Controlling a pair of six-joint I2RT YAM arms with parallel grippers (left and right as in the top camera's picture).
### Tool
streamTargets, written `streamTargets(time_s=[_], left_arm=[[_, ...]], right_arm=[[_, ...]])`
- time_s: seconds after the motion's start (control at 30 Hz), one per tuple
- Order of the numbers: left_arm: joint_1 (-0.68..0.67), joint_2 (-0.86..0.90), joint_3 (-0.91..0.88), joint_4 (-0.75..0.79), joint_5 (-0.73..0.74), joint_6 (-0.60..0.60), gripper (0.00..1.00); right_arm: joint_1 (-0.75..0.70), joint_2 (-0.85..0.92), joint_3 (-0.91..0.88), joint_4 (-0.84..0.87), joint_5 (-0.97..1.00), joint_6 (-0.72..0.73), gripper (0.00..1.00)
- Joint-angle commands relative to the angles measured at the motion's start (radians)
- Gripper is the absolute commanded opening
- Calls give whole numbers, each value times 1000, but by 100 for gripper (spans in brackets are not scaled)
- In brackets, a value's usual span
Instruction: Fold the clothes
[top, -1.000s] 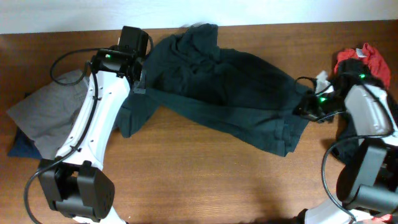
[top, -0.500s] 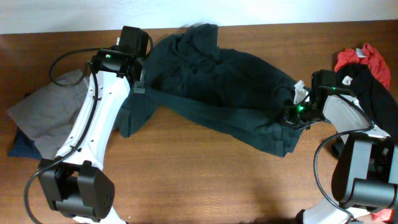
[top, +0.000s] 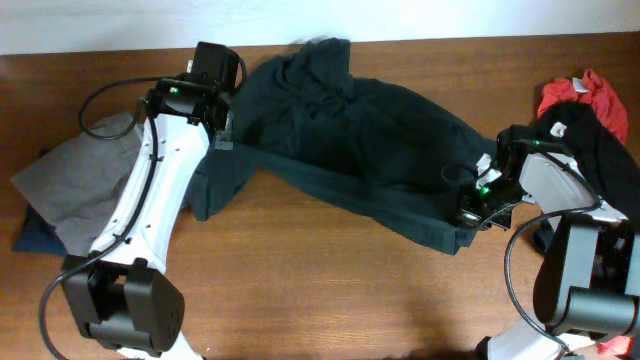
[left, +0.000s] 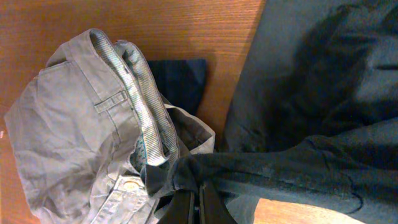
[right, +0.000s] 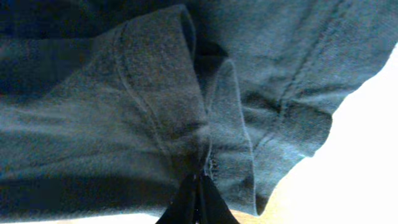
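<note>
**A:** Overhead view first: where did the dark T-shirt (top: 370, 140) lie?

**B:** It was spread crumpled across the far middle of the bench (top: 320, 290), running from the back edge down toward the right. One flap hung off its left side.

**A:** And the left end effector (top: 222, 135)?

**B:** It was clenched on the shirt's left edge. In the left wrist view its closed fingertips (left: 194, 202) pinched a bunched fold of the dark cloth.

**A:** The right end effector (top: 468, 212)?

**B:** It was also clenched on the shirt, at the lower right corner. The right wrist view showed the tips (right: 198, 186) nipped together on a stitched hem.

**A:** What about the other clothes?

**B:** Grey trousers (top: 75, 180) sat at the left, lying on a navy garment (top: 30, 235). A red garment (top: 595, 95) and a black garment (top: 600, 150) were piled at the far right.

**A:** Was there any writing to read?

**B:** None that I could make out. The black garment carried a small white patch (top: 556, 127), too small to read. The trousers (left: 62, 137) showed a pale patterned waistband lining and a button, with the navy cloth (left: 177, 81) just beside them.
</note>
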Motion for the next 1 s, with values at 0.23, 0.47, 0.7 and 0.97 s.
streamTargets(time_s=[0.23,0.47,0.7,0.97], left_arm=[[8,-19,15,2,-26,-9,1],[7,-19,15,2,-26,-9,1],[7,-19,15,2,-26,-9,0],[7,-19,15,3,-22,-9,0]], right_arm=[[-32,6,-3,-42,108,23,40],[-68,6,-3,26,-110,-75,37],[-68,6,-3,82,-203,-87,36],[-68,11,-20,126,-203,-84,36]])
